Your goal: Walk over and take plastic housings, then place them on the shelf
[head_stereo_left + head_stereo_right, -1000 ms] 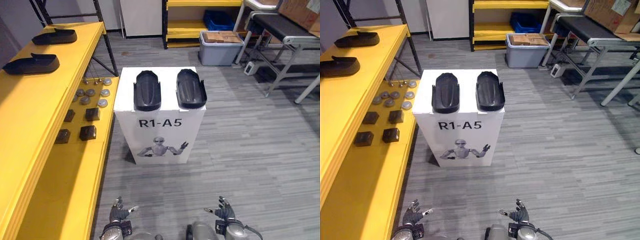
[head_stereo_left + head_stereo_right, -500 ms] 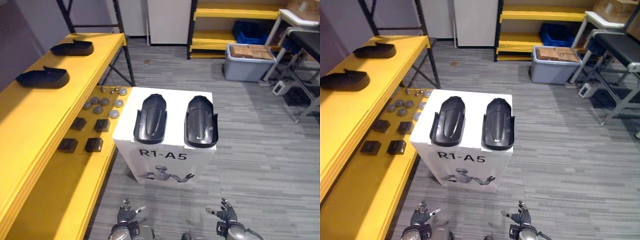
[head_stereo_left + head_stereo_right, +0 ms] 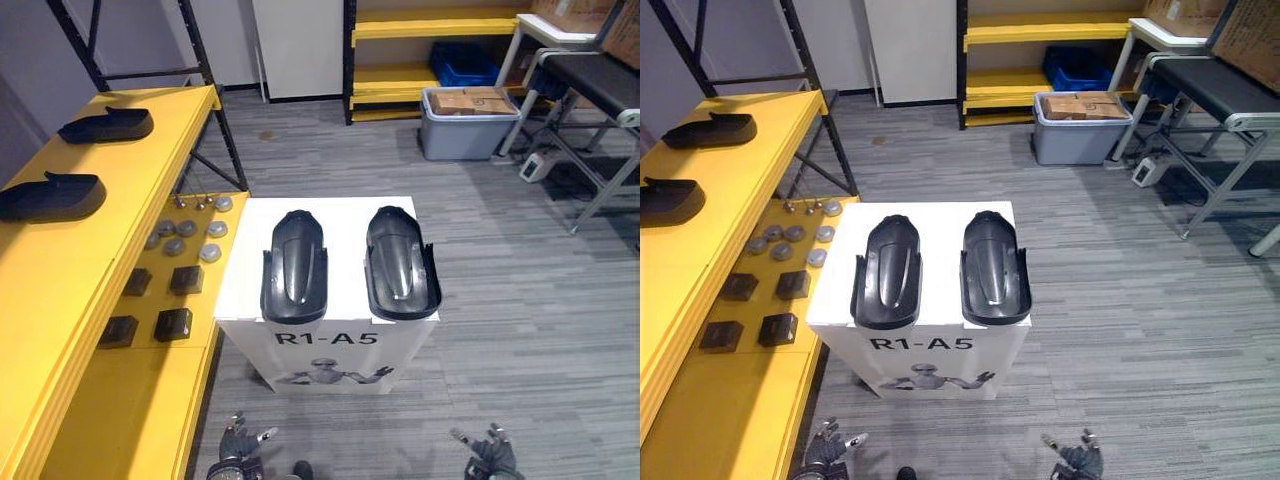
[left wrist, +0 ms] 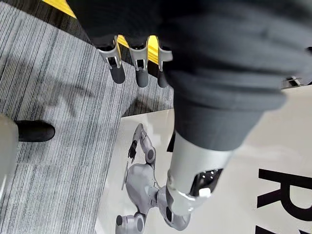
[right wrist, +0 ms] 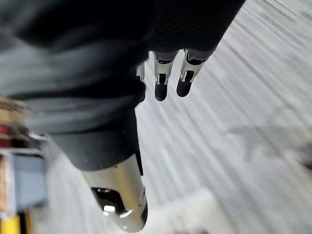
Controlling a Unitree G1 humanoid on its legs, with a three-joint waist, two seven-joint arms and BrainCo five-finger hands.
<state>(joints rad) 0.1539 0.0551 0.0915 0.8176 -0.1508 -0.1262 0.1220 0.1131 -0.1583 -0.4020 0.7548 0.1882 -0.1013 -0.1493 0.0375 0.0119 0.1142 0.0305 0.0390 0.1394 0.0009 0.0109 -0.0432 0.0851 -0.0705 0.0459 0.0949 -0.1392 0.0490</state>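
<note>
Presently two black plastic housings (image 3: 293, 265) rest atop white printed box (image 3: 340, 215) at twelve o'clock; left hand (image 3: 240, 442), right hand (image 3: 490, 456) spread, empty.

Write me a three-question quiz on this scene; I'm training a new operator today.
1. True or false: the left hand and the right hand are both open and empty.
2. How many plastic housings lie on the white box?
3. Where do more housings already lie? A) in the grey bin B) on the yellow shelf C) on the floor

Key: 1 true. 2 two, side by side. 3 B: the shelved housings sit on its top level.
</note>
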